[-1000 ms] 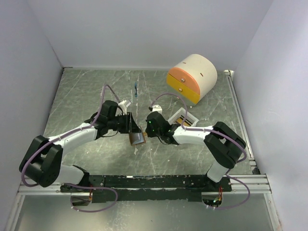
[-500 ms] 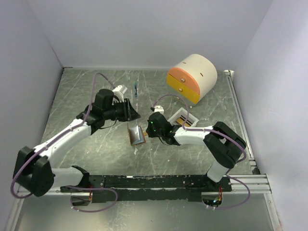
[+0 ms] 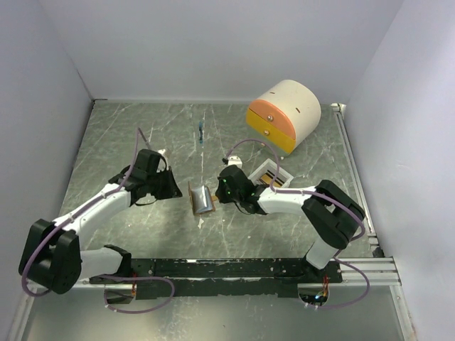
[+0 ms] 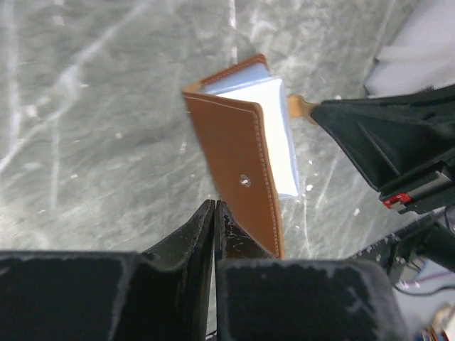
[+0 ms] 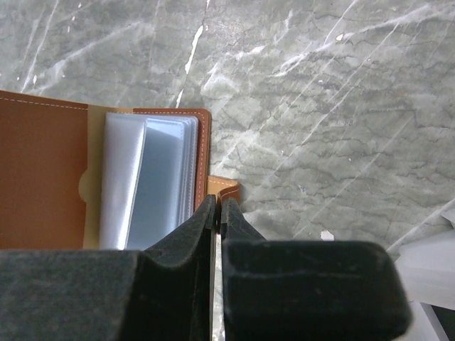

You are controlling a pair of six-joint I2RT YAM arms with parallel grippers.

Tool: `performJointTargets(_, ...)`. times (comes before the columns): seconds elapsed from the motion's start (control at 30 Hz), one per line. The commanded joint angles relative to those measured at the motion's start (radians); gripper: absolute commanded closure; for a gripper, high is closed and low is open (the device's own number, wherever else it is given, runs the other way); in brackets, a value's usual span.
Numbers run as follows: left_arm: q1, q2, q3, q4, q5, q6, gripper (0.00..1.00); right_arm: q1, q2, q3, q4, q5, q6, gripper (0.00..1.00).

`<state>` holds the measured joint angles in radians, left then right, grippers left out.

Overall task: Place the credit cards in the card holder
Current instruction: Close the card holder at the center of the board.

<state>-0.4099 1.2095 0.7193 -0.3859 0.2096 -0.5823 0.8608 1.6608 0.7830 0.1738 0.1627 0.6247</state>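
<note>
The card holder (image 3: 202, 197), a brown leather wallet, lies half open at the table's middle. In the left wrist view its brown flap (image 4: 242, 170) with a metal snap stud stands tilted over pale blue-grey pockets (image 4: 274, 131). In the right wrist view pale bluish sheets (image 5: 153, 185) sit between the brown covers; I cannot tell cards from pockets. My right gripper (image 3: 217, 193) is shut on the wallet's small brown tab (image 5: 226, 189), with the jaws (image 5: 217, 206) pinched on it. My left gripper (image 3: 169, 187) is shut and empty, left of the wallet, with its tips (image 4: 215, 204) just short of the flap.
A white rectangular tray (image 3: 274, 172) lies behind the right arm. A cream-and-orange drawer box (image 3: 284, 114) stands at the back right. A small blue thing (image 3: 202, 133) lies at the back centre. White walls enclose the table.
My left gripper has left the wallet and drawn back to the left. The wallet now lies more open. My right gripper has kept its hold and place.
</note>
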Motion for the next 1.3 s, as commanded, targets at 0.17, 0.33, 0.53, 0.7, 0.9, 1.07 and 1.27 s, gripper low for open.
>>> performJointTargets(0.17, -0.002, 0.144, -0.039, 0.334, 0.33, -0.018, 0.81, -0.003, -0.041, -0.007, -0.02, -0.031, -0.001, 1.0)
performJointTargets(0.33, -0.018, 0.234, -0.06, 0.4, 0.342, -0.032, 0.8, -0.002, -0.064, -0.011, -0.028, -0.025, 0.0, 1.0)
performJointTargets(0.53, -0.042, 0.318, -0.057, 0.405, 0.267, -0.014, 0.8, -0.002, -0.08, -0.003, -0.032, -0.03, -0.001, 1.0)
performJointTargets(0.7, -0.066, 0.395, -0.057, 0.426, 0.244, -0.005, 0.8, 0.0, -0.051, 0.024, -0.027, -0.059, -0.005, 1.0)
performJointTargets(0.9, -0.093, 0.439, -0.047, 0.427, 0.224, 0.0, 0.8, 0.001, -0.018, 0.047, -0.027, -0.079, -0.006, 0.96)
performJointTargets(1.07, -0.095, 0.447, -0.056, 0.434, 0.218, -0.002, 0.8, 0.001, 0.019, 0.058, -0.018, -0.134, 0.005, 0.82)
performJointTargets(1.27, -0.096, 0.437, -0.071, 0.422, 0.221, 0.008, 0.8, -0.002, -0.021, 0.054, -0.041, -0.15, 0.004, 0.68)
